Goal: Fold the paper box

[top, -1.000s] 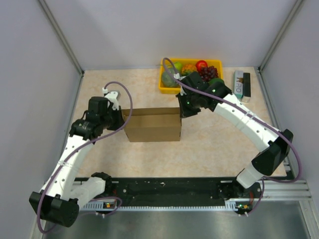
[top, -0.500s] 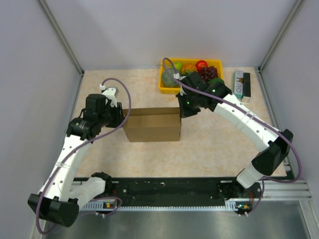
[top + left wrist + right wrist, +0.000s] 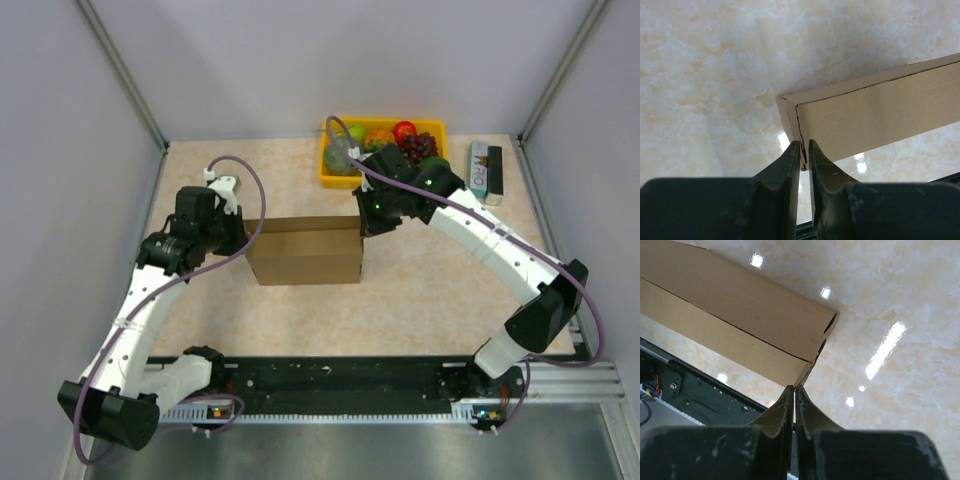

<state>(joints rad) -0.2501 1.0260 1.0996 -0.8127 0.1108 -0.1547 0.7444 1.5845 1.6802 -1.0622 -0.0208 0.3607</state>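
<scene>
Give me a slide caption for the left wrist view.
Left gripper pinching the corner edge of a brown cardboard box over a marbled table.

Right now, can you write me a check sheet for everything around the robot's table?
Surface: beige marbled tabletop, glossy with light reflections.
Job's things: brown corrugated cardboard box, mid-table between the arms.
Clutter: yellow plastic tray of fruit and small green-white-black printed carton, both at the far edge.
End effectors: left end effector pinches the box's end edge; right end effector shut, tips at the opposite corner.
Cables: purple cables loop off both arms; one passes over the tray.
Surroundings: grey walls; black rail by the bases.
</scene>
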